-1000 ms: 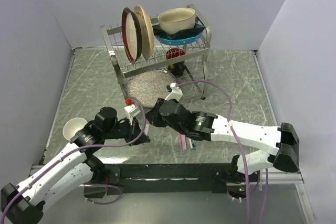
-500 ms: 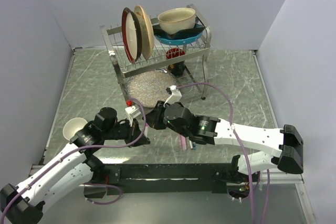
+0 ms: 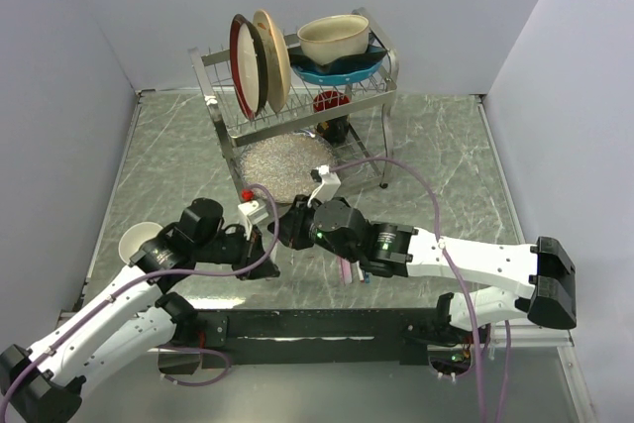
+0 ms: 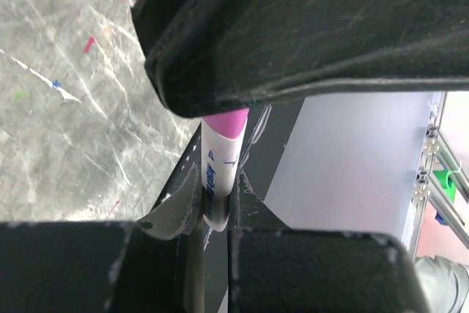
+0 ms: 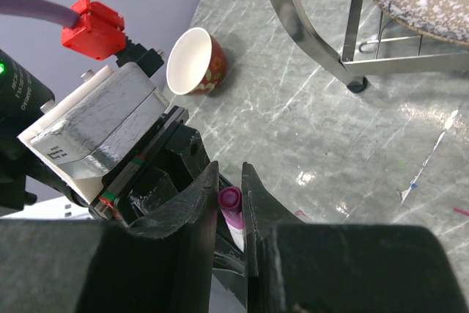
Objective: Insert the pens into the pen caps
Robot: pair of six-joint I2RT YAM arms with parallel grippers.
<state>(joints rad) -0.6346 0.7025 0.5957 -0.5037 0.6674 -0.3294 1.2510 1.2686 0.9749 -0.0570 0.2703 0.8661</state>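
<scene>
Two arms (image 3: 109, 309) (image 3: 475, 257). One dish rack (image 3: 213, 81), two upright plates (image 3: 246, 64) (image 3: 274, 58), one cream bowl (image 3: 332, 39), one blue dish (image 3: 342, 72), one cup (image 3: 139, 242) on the worktop. One white pen (image 4: 218, 181), one pink pen (image 3: 343, 269), one blue pen (image 3: 365, 276), one magenta cap (image 5: 229, 199).

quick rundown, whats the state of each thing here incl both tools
left tool, shut on white pen
right tool, shut on pink cap
pink cap, on the white pen's end
pink pen, lying loose, untouched
cup, empty
plates, standing on edge
</scene>
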